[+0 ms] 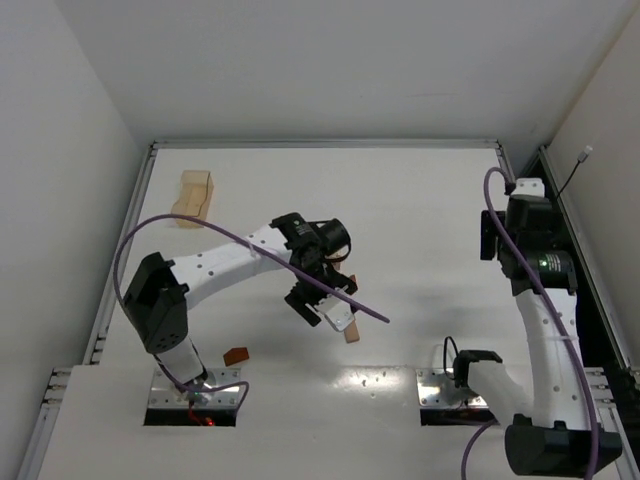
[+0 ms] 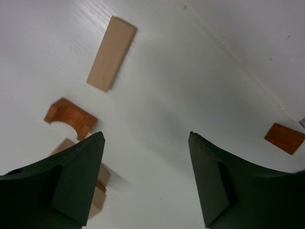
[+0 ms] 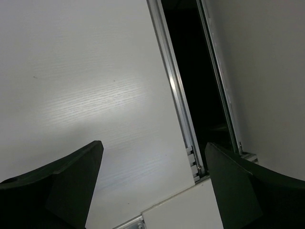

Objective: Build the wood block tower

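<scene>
My left gripper (image 1: pixel 322 308) (image 2: pixel 145 135) is open and empty, hovering above the middle of the table. In the left wrist view a pale tan bar (image 2: pixel 112 52) lies flat ahead of it. A reddish arch piece (image 2: pixel 70 118) lies closer, to the left. A small tan-and-red stack (image 2: pixel 101 187) is partly hidden behind the left finger (image 2: pixel 76 181). A reddish-brown block (image 2: pixel 284 138) (image 1: pixel 236 355) lies apart, near the left arm's base. In the top view a tan block (image 1: pixel 350 333) pokes out beside the gripper. My right gripper (image 1: pixel 492 235) (image 3: pixel 153 144) is open and empty at the far right.
A larger pale wooden piece (image 1: pixel 193 197) stands at the back left. A metal rail (image 3: pixel 176 90) and a dark gap (image 3: pixel 195 71) run along the table's right edge, just beyond the right gripper. A purple cable (image 1: pixel 300 268) loops over the left arm.
</scene>
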{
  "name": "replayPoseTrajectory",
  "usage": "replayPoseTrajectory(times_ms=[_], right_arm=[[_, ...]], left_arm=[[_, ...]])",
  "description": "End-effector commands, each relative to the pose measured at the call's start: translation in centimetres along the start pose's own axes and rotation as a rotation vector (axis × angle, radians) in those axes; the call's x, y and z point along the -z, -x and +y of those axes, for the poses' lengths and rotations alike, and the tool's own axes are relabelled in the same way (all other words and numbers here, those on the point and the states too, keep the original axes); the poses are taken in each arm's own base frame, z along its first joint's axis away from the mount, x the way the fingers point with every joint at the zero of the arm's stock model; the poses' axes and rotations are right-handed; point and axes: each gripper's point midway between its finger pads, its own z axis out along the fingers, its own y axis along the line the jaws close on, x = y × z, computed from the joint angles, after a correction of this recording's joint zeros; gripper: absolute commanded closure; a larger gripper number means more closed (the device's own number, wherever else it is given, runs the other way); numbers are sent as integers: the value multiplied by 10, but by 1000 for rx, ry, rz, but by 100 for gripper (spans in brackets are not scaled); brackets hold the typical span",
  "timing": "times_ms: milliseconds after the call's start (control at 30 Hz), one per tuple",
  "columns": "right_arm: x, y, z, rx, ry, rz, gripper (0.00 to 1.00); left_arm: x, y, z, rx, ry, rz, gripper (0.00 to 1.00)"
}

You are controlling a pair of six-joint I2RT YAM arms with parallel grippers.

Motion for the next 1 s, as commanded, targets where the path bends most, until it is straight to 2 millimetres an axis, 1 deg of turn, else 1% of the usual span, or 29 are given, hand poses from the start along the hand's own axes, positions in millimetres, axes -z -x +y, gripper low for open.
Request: replayPoseTrajectory(times_ms=[0, 33, 67, 100, 133, 167, 200, 233, 267, 300, 333, 367, 400, 500, 533, 567, 600, 633, 667, 700, 733, 767, 800, 867, 900, 933, 967], right_arm=[[14, 7, -2, -140, 55, -2, 15], [15, 7, -6, -147, 46, 2, 15], [12, 5, -6, -158, 56, 15, 15], [16, 12, -10, -174, 56, -5, 15], [14, 14, -10, -189, 58, 0, 15], [15, 17, -10, -207, 70, -7, 15], [14, 20, -14, -222, 67, -5, 15], [16, 20, -13, -227, 86, -5, 15], [19, 26, -13, -232, 95, -21, 15], [18, 24, -17, -246, 87, -15, 15], [17, 24, -17, -248, 94, -4, 15], [17, 24, -15, -248, 106, -6, 15], [17, 23, -18, -256, 97, -3, 15], [19, 17, -20, -269, 101, 14, 15], [19, 16, -22, -277, 99, 17, 15], [20, 16, -25, -286, 90, 11, 15], [21, 14, -23, -284, 102, 18, 15], [21, 11, -24, -288, 95, 29, 15], [22, 13, -28, -296, 87, 23, 15], [23, 11, -27, -294, 88, 32, 15], [25, 14, -29, -297, 86, 20, 15], [25, 11, -31, -292, 80, 31, 15], [24, 13, -34, -292, 69, 33, 15], [26, 14, -37, -298, 62, 35, 15], [26, 16, -38, -289, 62, 34, 15], [26, 14, -38, -287, 64, 43, 15], [28, 17, -39, -288, 62, 34, 15]], left_arm=[[-17, 31, 22, -194, -2, -96, 35], [-22, 33, 23, -202, -8, -97, 37], [-28, 36, 24, -217, -18, -111, 37], [-33, 38, 25, -225, -24, -112, 38], [-43, 39, 27, -246, -40, -122, 40], [-49, 44, 25, -252, -59, -133, 40], [-52, 48, 30, -282, -50, -136, 42], [-56, 48, 30, -299, -60, -146, 42], [-60, 47, 32, -309, -62, -146, 42], [-69, 46, 30, -318, -87, -146, 43], [-70, 47, 37, -334, -73, -147, 43], [-75, 49, 35, -351, -88, -148, 43], [-80, 49, 40, -361, -86, -149, 43], [-87, 52, 48, -398, -84, -152, 43], [-91, 52, 54, -421, -80, -153, 43], [-93, 52, 56, -430, -82, -153, 43], [-99, 53, 54, -434, -98, -154, 43], [-103, 53, 57, -454, -102, -155, 43], [-104, 53, 61, -464, -100, -156, 43], [-107, 52, 60, -459, -108, -155, 43], [-107, 51, 58, -466, -115, -155, 43], [-112, 49, 56, -473, -134, -156, 43], [-116, 46, 51, -479, -158, -157, 43], [-116, 45, 48, -492, -175, -158, 43], [-121, 39, 42, -488, -203, -148, 43], [-121, 39, 42, -488, -203, -148, 43], [-125, 33, 36, -483, -231, -138, 43]])
